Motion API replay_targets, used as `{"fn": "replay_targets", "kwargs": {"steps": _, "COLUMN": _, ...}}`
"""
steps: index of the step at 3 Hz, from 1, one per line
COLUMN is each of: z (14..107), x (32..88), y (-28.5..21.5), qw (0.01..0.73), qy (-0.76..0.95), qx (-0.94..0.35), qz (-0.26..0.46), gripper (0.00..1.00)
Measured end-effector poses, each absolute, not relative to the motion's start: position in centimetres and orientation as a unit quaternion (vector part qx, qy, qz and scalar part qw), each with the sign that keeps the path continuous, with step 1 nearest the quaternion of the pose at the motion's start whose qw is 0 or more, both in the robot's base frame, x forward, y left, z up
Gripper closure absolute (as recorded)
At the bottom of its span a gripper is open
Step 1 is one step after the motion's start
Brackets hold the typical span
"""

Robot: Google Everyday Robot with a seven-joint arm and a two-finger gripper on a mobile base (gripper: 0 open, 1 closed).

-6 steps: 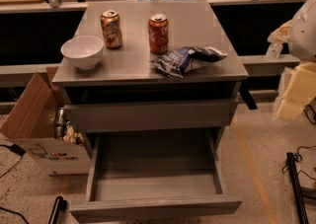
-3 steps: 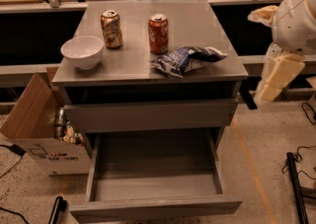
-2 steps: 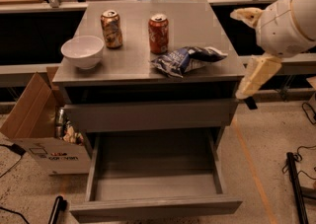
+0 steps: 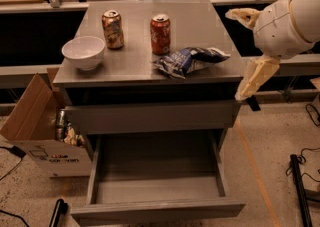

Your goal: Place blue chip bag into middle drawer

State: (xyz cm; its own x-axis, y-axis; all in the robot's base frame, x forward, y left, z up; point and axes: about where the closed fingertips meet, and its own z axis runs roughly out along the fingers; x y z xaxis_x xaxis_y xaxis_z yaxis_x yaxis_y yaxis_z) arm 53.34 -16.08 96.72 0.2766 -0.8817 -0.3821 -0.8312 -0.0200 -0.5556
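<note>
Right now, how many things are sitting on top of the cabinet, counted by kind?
Soda cans: 2
White bowl: 1
Blue chip bag: 1
Total: 4
The gripper hovers open at the right edge of the cabinet, holding nothing.

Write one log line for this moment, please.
blue chip bag: on cabinet top | gripper: open, right of bag | middle drawer: open, empty

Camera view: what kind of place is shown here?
Probably a robot test lab, not a home: the gripper hangs right of a grey cabinet, cables lie on the bare floor, and an open cardboard box stands beside the cabinet.
</note>
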Motion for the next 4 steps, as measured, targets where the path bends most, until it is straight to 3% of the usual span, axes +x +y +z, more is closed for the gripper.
{"fn": "replay_targets", "kwargs": {"steps": 3, "z": 91.1, "x": 64.1, "y": -17.1, "qw": 0.373, "qy": 0.667, "qx": -0.643, "qz": -0.042, "gripper": 0.01}}
{"fn": "replay_targets", "kwargs": {"steps": 4, "z": 90.3, "x": 66.3, "y": -16.5, "qw": 0.39, "qy": 0.664, "qx": -0.636, "qz": -0.031, "gripper": 0.22}}
